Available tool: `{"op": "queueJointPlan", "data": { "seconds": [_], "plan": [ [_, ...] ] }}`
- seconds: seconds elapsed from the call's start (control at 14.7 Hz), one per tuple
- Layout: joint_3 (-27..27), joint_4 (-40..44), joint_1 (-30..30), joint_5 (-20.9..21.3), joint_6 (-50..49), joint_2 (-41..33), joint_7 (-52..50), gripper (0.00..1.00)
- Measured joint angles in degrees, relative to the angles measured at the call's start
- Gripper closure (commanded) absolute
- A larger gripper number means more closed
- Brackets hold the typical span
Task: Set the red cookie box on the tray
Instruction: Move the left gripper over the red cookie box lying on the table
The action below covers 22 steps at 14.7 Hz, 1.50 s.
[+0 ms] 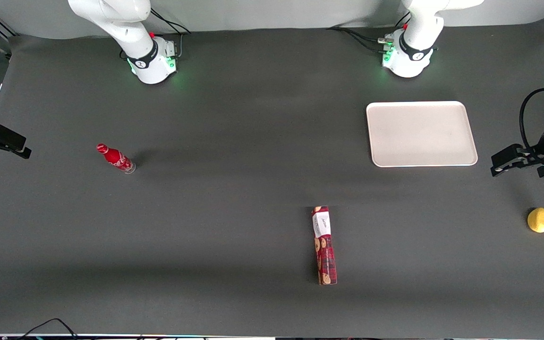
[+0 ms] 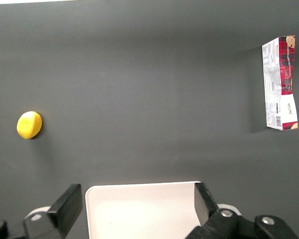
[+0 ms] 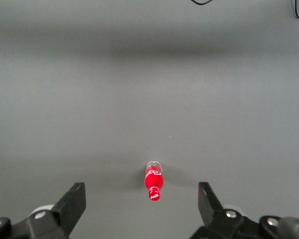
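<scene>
Red cookie box (image 2: 280,83) well apart from gripper (image 2: 137,205)

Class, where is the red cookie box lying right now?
In the front view the red cookie box lies flat on the table, nearer the camera than the tray. The open pincer is apart from it, beside the tray.

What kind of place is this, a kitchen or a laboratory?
Most likely a robot laboratory: a bare dark table holds only a red cookie box, a tray, a red bottle and a yellow ball. The open gripper hovers over the tray.
</scene>
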Motion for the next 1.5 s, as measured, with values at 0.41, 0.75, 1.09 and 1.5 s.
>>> {"op": "queueJointPlan", "data": {
  "seconds": [0.41,0.75,1.09,1.5],
  "plan": [
    [-0.13,0.0,-0.26,-0.09,-0.01,-0.01,0.0,0.0],
    [-0.6,-0.18,-4.68,-3.99,0.76,2.27,-2.74,0.0],
    [-0.74,-0.42,-14.02,-3.45,13.3,11.4,-13.81,0.0],
    [6.62,9.32,-28.02,-1.56,20.58,28.58,-24.41,0.0]
  ]
}}
